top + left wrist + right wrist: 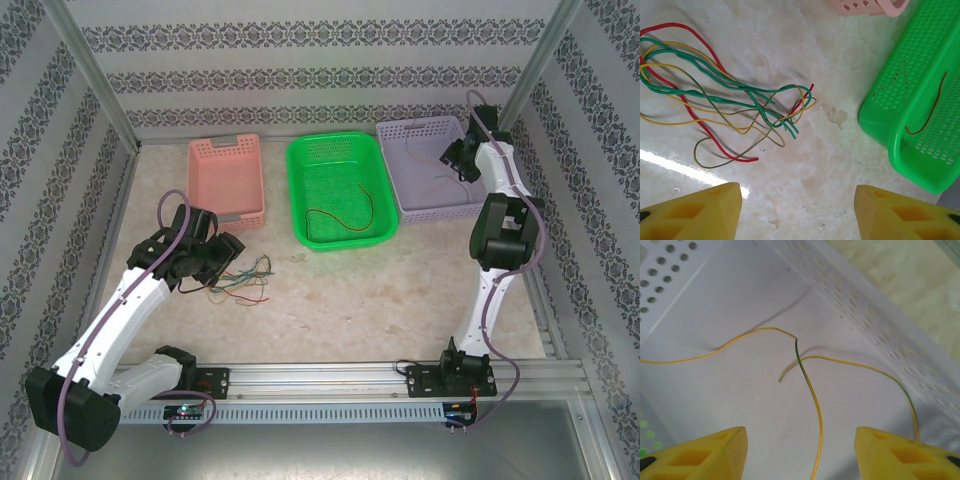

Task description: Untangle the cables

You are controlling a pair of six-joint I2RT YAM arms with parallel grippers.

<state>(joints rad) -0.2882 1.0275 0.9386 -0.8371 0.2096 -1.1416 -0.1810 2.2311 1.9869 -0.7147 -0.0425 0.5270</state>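
Observation:
A tangle of thin cables (242,280), red, green and yellow, lies on the table just right of my left gripper (226,256). In the left wrist view the tangle (725,100) lies ahead and to the left of the left gripper (797,215), whose yellow fingers (695,212) stand apart over bare table. A single reddish cable (340,216) rests in the green basket (300,190). My right gripper (453,160) hovers over the lilac basket (420,125). A yellow-green cable (810,385) lies on that basket's floor, running down between the open right gripper's (801,457) fingers, untouched.
A pink basket (228,150) stands left of the green one. The green basket's near wall (880,120) is close on the right in the left wrist view. The lilac basket's perforated wall (865,315) runs along the right. Patterned walls enclose the table.

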